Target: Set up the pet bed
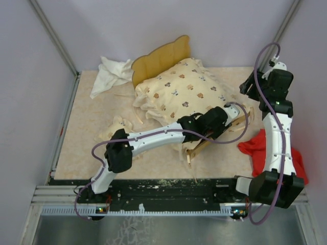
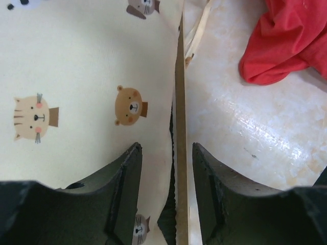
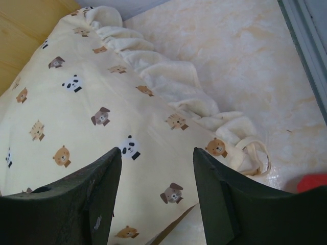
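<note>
The pet bed's wooden frame shows its wavy headboard (image 1: 163, 57) at the back, and the animal-print cushion (image 1: 184, 91) lies bunched over it. The small pillow (image 1: 116, 127) rests on the table to the left, apart from the bed. My left gripper (image 1: 225, 116) is at the bed's right end. In the left wrist view it (image 2: 167, 148) stands open astride a thin wooden side board (image 2: 180, 92), with the cushion (image 2: 82, 76) edge against that board. My right gripper (image 3: 157, 150) hangs open to the right of the cushion (image 3: 92, 112), holding nothing. The headboard (image 3: 25, 30) is beyond it.
A red cloth (image 1: 255, 145) lies by the right arm's base, also at the upper right in the left wrist view (image 2: 286, 41). A crumpled white cloth (image 1: 110, 74) sits at the back left. Walls and a metal rail (image 1: 64, 127) bound the table.
</note>
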Robot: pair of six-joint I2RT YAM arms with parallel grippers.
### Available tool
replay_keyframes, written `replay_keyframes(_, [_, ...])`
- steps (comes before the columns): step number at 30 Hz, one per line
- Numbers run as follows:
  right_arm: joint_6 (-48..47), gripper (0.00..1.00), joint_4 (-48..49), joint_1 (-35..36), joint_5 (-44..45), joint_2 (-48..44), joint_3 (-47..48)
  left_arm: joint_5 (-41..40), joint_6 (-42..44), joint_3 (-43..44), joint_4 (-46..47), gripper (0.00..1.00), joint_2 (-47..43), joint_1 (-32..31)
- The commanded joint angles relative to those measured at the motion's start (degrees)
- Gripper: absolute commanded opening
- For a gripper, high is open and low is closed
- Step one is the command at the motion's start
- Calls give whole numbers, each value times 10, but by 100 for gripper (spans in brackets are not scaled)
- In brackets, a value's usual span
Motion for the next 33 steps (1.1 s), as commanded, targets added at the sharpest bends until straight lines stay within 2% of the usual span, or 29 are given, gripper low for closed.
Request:
replay_keyframes(1, [-5, 58, 13, -3, -2, -6, 19, 13, -8, -11, -35, 50, -4, 1])
replay_keyframes(9, [-2, 58, 12, -3, 0, -5, 29, 47, -13, -9, -29, 44, 3, -2])
replay_keyframes(17, [-3, 58, 11, -2, 4, -4, 25, 61, -7, -11, -6, 49, -32, -9])
replay_keyframes(23, [-3, 58, 4, -3, 5, -2, 38, 68, 15, -8, 3, 49, 4, -9])
replay_keyframes(28, [-3, 58, 12, -2, 3, -14, 28, 25, 34, -7, 22, 51, 34, -5])
replay_keyframes(33, [-7, 58, 12, -3, 7, -16, 15, 41, 24, -18, 19, 49, 51, 6])
